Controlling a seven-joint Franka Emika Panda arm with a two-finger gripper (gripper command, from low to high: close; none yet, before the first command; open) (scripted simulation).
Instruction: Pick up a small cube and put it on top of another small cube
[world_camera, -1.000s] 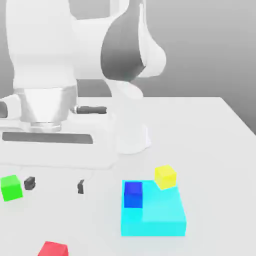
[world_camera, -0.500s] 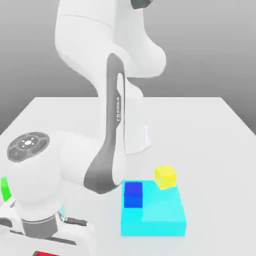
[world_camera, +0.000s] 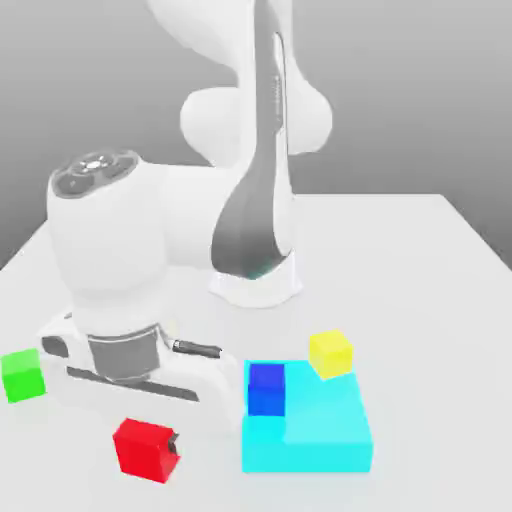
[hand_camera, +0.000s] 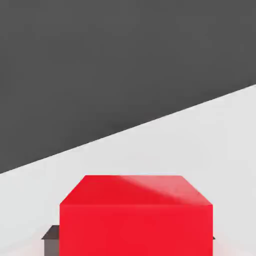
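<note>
The small red cube (world_camera: 143, 446) hangs just below my hand in the front left of the exterior view, with my gripper (world_camera: 147, 449) shut on it. One dark fingertip (world_camera: 175, 447) shows against its right face. In the hand view the red cube (hand_camera: 135, 217) sits close up between the dark pads (hand_camera: 51, 236). A small green cube (world_camera: 23, 375) rests on the table to the exterior view's left of my hand. A small blue cube (world_camera: 266, 388) lies on the flat cyan block (world_camera: 325, 430), and a small yellow cube (world_camera: 330, 353) sits at that block's far edge.
My arm's white base (world_camera: 256, 282) stands behind the cubes at the middle of the table (world_camera: 420, 270). The arm's bulky wrist (world_camera: 110, 240) hangs over the left side, close to the cyan block's left edge.
The open hand dropped over the red cube at the front edge and shut on it. The cube now sits higher and further to the exterior view's right than a second ago.
</note>
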